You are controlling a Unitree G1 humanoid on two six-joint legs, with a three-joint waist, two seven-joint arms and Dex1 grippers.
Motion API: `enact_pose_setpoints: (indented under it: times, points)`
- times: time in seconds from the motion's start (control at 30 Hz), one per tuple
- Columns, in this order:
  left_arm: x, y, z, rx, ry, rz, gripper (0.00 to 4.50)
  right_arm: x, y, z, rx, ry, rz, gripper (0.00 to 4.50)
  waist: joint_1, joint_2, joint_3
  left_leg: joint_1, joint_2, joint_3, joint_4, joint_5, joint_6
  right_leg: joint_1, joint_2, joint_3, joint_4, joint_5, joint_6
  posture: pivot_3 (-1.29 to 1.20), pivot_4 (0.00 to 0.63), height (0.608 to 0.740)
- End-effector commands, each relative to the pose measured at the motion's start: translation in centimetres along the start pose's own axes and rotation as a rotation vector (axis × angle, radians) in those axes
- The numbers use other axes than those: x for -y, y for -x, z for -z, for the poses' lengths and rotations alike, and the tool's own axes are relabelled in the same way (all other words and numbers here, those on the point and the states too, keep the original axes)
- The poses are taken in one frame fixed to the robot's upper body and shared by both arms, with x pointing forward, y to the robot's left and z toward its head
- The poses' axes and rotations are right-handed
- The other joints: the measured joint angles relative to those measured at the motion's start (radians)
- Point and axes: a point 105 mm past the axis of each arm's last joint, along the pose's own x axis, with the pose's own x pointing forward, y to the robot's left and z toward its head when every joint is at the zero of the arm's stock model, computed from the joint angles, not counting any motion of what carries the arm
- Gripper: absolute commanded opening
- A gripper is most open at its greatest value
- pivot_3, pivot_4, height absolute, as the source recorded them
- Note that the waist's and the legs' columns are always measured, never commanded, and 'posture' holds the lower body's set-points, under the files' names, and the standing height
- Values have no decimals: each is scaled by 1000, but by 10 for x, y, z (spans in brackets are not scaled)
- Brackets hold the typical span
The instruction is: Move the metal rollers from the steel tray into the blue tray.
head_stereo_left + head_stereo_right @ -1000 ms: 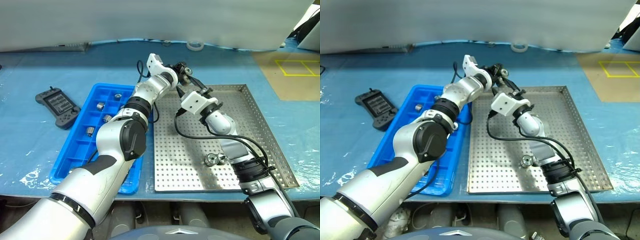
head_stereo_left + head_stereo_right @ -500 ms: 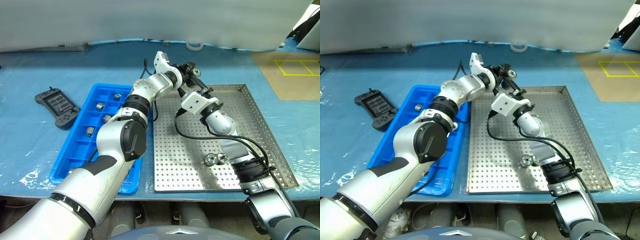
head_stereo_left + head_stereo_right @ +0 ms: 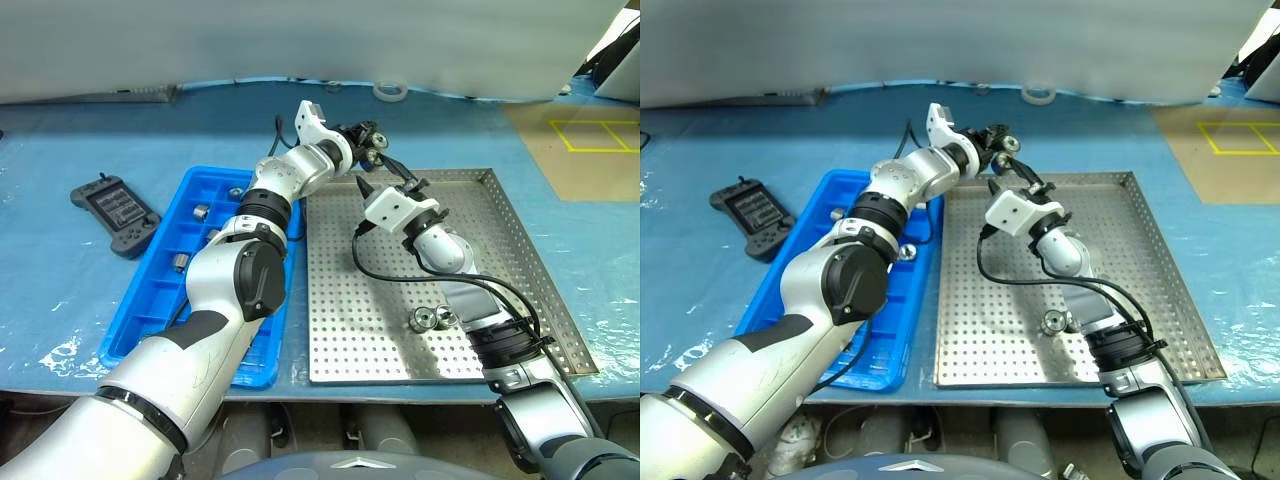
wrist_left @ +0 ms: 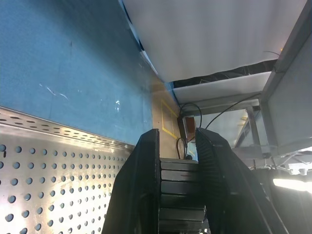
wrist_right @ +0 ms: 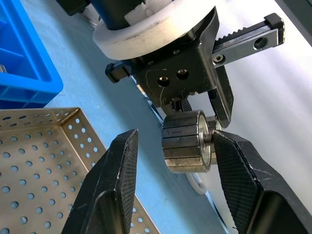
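My left gripper (image 3: 371, 141) hangs above the far rim of the steel tray (image 3: 520, 250), shut on a ribbed metal roller (image 5: 187, 146). The right gripper (image 3: 388, 182) sits just below it, open. Its two fingers (image 5: 117, 185) stand on either side of that roller without touching it. Two more metal rollers (image 3: 432, 319) lie side by side on the steel tray's perforated floor, near its front. The blue tray (image 3: 150, 310) lies left of the steel tray, with several rollers (image 3: 201, 211) in its compartments.
A black handheld controller (image 3: 115, 210) lies on the blue mat left of the blue tray. A roll of tape (image 3: 390, 91) rests at the back by a white sheet. Yellow square markings (image 3: 600, 135) are at the far right.
The left wrist has swung a little to one side and back, still holding the roller. The right arm has kept still.
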Motion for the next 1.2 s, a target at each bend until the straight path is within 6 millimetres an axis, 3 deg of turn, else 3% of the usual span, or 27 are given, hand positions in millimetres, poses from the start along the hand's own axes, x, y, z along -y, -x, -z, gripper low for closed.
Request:
enact_pose_setpoints:
  times: [0.03,0.17,0.27,0.47,0.83,0.97,1.2]
  points:
    - [23,-1,0,-14,-20,76,745,11,0,-9,38,16,38,2545,1,0,0,0,0,0,0,0,0,0,0,0,0,0,0,-360,150,740]
    - [17,4,9,-99,-69,70,745,10,0,-9,39,19,36,2545,0,0,0,0,0,0,0,0,0,0,0,0,0,0,0,-352,150,740]
    - [10,7,3,-87,-78,46,745,9,0,-9,39,19,34,2545,0,0,0,0,0,0,0,0,0,0,0,0,0,0,0,-348,150,740]
    - [12,10,-7,-52,-73,51,745,6,0,-11,52,15,21,1229,2,0,0,0,0,0,0,0,0,0,0,0,0,0,0,-340,150,740]
    - [11,11,-16,-8,-75,40,745,4,0,-9,46,9,21,1229,2,0,0,0,0,0,0,0,0,0,0,0,1,0,0,-336,150,740]
    - [13,15,-35,62,-91,39,745,3,4,-5,32,1,5,1229,3,0,0,0,0,0,0,0,0,0,0,0,0,0,0,-334,150,740]
    - [11,38,-94,252,-119,38,745,7,14,7,-27,-207,-41,1229,3,0,0,0,0,0,0,0,0,-1,0,0,1,0,0,-317,150,740]
